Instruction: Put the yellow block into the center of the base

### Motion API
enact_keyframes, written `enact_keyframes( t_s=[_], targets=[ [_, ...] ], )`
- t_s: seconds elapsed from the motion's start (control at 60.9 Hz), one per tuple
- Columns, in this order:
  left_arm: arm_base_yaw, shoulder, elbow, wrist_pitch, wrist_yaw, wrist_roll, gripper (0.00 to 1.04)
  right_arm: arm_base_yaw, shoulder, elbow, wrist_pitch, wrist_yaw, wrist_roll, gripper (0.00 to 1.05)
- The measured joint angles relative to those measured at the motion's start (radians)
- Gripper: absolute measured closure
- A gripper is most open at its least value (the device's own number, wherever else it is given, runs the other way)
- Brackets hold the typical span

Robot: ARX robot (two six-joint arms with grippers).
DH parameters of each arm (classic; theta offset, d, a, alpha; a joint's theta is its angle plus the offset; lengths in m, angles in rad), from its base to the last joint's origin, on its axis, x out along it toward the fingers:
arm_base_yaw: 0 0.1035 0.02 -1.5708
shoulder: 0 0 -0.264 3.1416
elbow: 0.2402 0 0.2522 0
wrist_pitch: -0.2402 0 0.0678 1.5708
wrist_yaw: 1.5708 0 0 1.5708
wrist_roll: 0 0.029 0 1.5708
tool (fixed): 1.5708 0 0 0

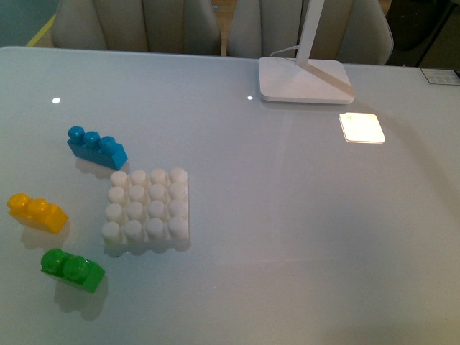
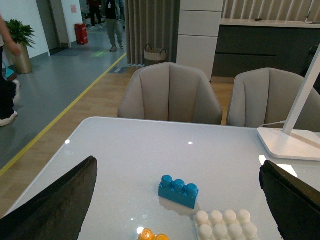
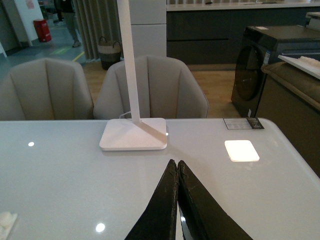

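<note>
Lying left of white studded base (image 1: pixel 147 210): glossy yellow block (image 1: pixel 37 213), three studs.

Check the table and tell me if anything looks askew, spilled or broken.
Nothing stands out. The yellow block, green brick and blue brick all sit studs-up on the table, none on the white base, which lies flat. Nothing spilled or broken.

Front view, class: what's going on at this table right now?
Nothing is held yet. The yellow block lies on the table left of the base, between the blue brick and the green brick. The base's studs are bare. The left pincer is open above the table; the right pincer is shut and empty.
</note>
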Motion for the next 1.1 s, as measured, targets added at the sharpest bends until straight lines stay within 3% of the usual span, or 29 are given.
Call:
enact_keyframes(
  t_s=[0.837, 0.936, 1.1],
  targets=[
    [0.000, 0.000, 0.000, 0.000, 0.000, 0.000, 0.07, 0.000, -0.383, 0.000, -0.372, 0.000, 0.000, 1.03],
    [0.000, 0.000, 0.000, 0.000, 0.000, 0.000, 0.07, 0.000, -0.526, 0.000, -0.538, -0.001, 0.000, 1.03],
    [0.000, 0.000, 0.000, 0.000, 0.000, 0.000, 0.07, 0.000, -0.554, 0.000, -0.548, -0.001, 0.000, 1.03]
  ],
)
